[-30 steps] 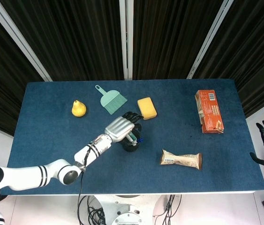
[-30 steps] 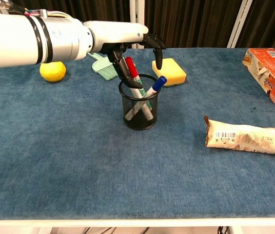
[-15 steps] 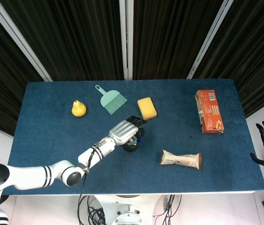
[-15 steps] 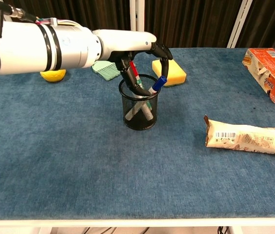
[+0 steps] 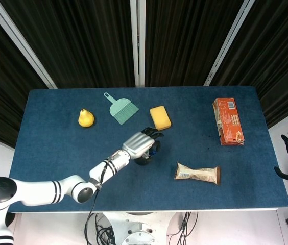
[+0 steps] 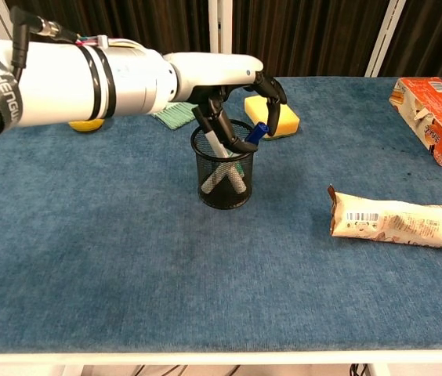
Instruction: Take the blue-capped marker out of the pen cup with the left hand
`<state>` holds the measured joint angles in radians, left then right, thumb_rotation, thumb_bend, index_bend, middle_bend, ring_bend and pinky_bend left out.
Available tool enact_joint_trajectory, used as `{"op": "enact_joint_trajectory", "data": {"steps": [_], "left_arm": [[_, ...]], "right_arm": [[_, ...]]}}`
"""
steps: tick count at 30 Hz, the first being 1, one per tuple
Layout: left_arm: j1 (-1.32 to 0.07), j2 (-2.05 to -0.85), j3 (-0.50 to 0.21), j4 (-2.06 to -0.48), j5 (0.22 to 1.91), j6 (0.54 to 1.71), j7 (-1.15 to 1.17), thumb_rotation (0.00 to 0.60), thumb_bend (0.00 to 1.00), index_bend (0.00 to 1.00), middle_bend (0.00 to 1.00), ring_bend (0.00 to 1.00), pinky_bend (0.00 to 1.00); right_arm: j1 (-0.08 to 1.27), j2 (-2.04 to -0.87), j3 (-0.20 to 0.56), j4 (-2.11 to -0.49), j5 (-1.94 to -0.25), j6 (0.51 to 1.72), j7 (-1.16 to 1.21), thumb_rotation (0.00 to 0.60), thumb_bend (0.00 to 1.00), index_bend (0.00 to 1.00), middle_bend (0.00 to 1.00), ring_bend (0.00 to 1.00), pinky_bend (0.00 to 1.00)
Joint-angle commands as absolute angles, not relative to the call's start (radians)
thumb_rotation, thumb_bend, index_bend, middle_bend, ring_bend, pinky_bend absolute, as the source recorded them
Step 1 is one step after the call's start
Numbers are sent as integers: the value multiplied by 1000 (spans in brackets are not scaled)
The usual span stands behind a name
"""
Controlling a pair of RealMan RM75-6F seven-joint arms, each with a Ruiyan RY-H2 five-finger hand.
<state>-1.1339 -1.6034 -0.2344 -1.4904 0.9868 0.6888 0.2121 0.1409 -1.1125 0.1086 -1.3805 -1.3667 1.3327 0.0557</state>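
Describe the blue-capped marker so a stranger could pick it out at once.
Near the middle of the blue table stands a black mesh pen cup, under the left hand. The blue-capped marker leans out over its right rim, toward the yellow sponge. No other pen there shows a blue cap.

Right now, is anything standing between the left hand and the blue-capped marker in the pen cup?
Nothing visible. The left hand is already over the pen cup, its fingers beside the blue-capped marker. The other markers lean further left.
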Motion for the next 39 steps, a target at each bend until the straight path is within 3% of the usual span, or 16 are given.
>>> {"op": "enact_joint_trajectory", "data": {"steps": [1,30,39], "left_arm": [[-1138,-1610,-232,-1486,991,694,214,600,320,446,101,0,49],[-1151,-1597,-219,-1484,935,706,227,600,349,560,121,0,49],[-1137,-1547,-222,-1561,933,746,244,600,367,602,148,0,49]], "right_arm": [[141,-1113,108,-1380,-1369,1333,56,600,142,0,0,0,0],[143,-1112,109,-1372,-1359,1319,63,600,142,0,0,0,0],[144,-1109,111,-1381,-1362,1324,58,600,142,0,0,0,0]]}}
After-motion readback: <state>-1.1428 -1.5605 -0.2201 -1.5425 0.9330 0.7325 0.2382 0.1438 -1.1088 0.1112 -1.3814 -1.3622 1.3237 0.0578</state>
